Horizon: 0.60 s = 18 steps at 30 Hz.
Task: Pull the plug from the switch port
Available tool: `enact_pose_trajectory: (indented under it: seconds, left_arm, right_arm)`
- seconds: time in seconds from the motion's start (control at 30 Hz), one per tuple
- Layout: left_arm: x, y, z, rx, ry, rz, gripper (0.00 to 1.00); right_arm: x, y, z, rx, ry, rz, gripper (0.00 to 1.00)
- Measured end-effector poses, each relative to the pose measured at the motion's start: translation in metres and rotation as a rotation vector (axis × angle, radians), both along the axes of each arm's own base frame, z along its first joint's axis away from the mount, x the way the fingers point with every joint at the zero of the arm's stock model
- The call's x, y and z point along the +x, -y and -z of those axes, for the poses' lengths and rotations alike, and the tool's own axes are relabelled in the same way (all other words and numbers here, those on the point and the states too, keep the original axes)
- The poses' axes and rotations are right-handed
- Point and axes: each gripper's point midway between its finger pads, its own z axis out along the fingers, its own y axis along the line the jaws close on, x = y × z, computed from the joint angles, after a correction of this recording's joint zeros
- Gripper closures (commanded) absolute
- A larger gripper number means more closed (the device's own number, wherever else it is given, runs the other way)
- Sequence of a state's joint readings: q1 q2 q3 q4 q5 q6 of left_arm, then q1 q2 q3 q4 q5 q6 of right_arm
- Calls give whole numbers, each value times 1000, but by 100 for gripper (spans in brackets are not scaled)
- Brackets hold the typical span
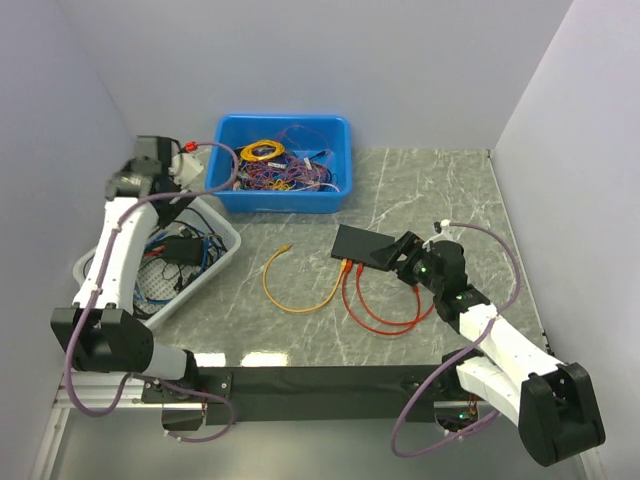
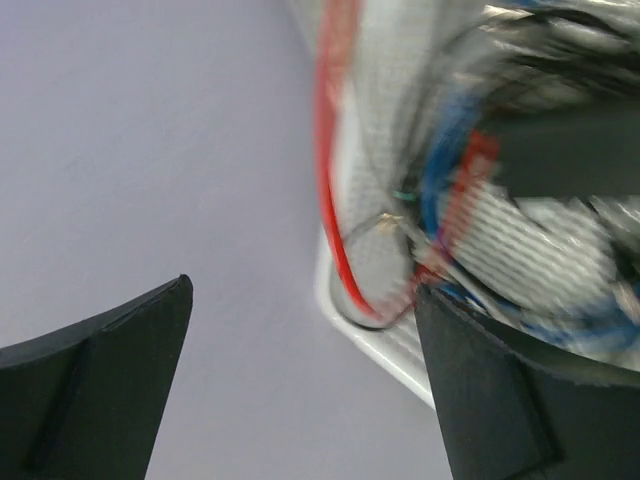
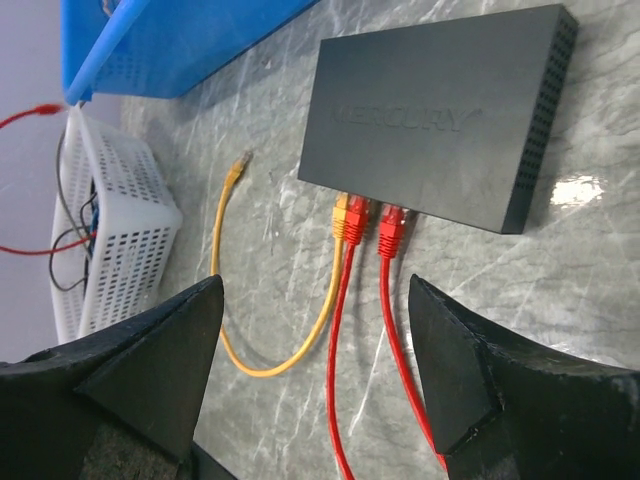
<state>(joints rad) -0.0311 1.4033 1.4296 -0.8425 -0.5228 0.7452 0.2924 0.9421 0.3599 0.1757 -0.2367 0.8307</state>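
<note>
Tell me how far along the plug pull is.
Done: the right gripper sits open facing the port edge of the switch. In hand: nothing; its fingers touch no plug yet. To do: the yellow plug and both red plugs sit in their ports, so gripping and pulling remain. The left gripper hangs open by the white basket.

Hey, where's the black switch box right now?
In the top view the switch lies flat on the table, right of centre, just left of the right gripper and nearer than the blue bin, with red cables plugged into its near edge.
</note>
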Motion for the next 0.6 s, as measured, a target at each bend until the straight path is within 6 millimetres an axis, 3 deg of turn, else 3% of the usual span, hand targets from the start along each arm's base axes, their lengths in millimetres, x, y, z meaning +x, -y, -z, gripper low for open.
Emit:
enact_pose_trajectory:
  seconds: [0.1, 0.2, 0.27, 0.43, 0.6]
  left_arm:
    - [-10, 6, 0, -174, -93, 115, 1]
    - [-28, -8, -5, -302, -119, 127, 1]
    - [-41, -8, 3, -375, -155, 144, 1]
    - [-57, 33, 29, -563, -260, 279, 1]
    - [-52, 67, 13, -721, -198, 374, 1]
  right_arm:
    - [0, 2, 0, -11, 3, 5, 19]
    - [0, 3, 0, -18, 7, 5, 19]
    - [0, 3, -1, -23, 12, 6, 19]
    - [-1, 4, 0, -31, 12, 5, 19]
    - [0, 4, 0, -30, 15, 5, 19]
